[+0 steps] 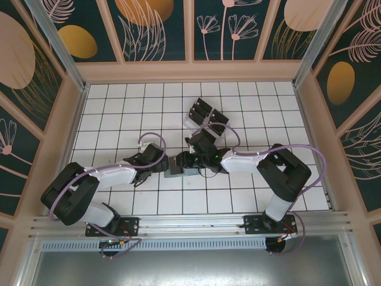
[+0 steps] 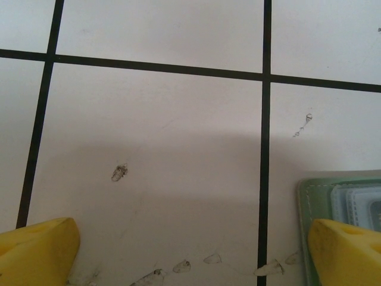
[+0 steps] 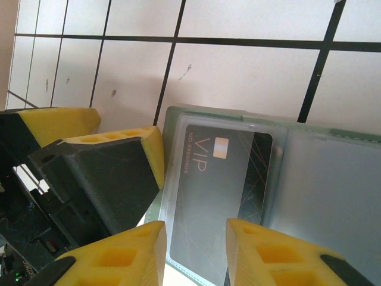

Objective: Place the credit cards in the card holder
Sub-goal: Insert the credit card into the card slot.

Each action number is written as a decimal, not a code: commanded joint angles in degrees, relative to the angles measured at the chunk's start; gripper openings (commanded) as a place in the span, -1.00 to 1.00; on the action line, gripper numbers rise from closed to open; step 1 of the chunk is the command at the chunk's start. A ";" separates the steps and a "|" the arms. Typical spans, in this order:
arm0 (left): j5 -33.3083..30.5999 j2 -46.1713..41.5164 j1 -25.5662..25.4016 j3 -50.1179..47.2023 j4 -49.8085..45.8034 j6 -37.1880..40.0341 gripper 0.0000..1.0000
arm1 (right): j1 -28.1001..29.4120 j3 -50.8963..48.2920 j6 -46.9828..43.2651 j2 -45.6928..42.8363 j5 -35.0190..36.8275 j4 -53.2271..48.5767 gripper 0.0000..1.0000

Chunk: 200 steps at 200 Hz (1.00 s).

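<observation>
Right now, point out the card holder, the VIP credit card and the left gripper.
card holder (image 3: 327, 190), right wrist view, on its right-hand pocket.
VIP credit card (image 3: 219, 190), right wrist view, on the middle of its face.
left gripper (image 2: 190, 253), left wrist view, midway between its yellow fingertips.

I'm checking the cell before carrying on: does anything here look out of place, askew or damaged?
Nothing serious. The white tiles carry small grey scuff marks, with more in a row lower in the left wrist view. The black card lies square in the card holder, not askew.
</observation>
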 commanded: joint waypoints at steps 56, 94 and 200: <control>-1.33 1.65 0.45 -0.77 1.36 -0.21 0.97 | -0.30 -0.15 0.87 4.03 -0.72 2.12 -0.36; -1.07 1.64 0.45 -1.25 1.81 -0.31 0.97 | -0.29 -0.09 0.61 4.59 0.59 0.89 -0.36; -0.09 2.01 0.47 -2.37 3.26 -0.85 0.97 | 0.57 2.78 0.09 7.68 -0.81 -0.18 -0.36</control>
